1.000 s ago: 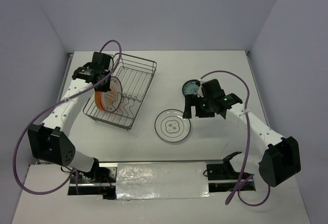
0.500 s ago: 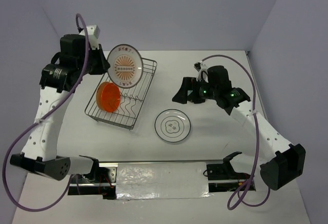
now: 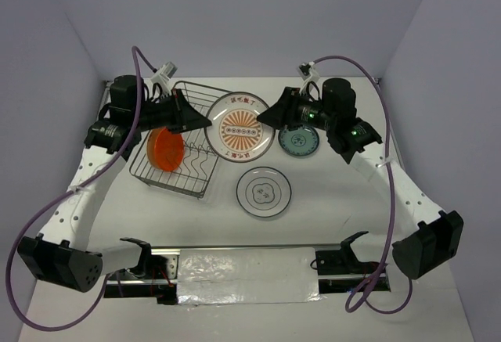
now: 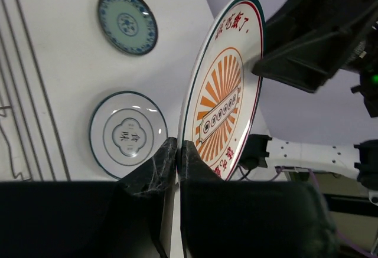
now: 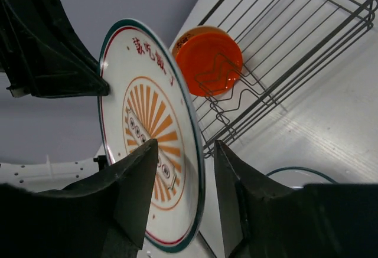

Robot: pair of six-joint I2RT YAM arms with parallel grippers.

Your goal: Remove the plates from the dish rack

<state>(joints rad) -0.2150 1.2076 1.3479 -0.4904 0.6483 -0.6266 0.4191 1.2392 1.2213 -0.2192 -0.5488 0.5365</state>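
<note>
Left end effector (image 4: 177, 147) clamping sunburst plate (image 4: 223, 101) rim, midair

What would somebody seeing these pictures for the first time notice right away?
First, the sunburst plate held in mid-air between the arms, its rim pinched by the left tool while the open right tool straddles the opposite edge. Next, the bright orange plate standing in the dish rack at left. Two more plates lie flat on the table at right: a teal patterned plate and, nearer, a white line-drawing plate.
</note>
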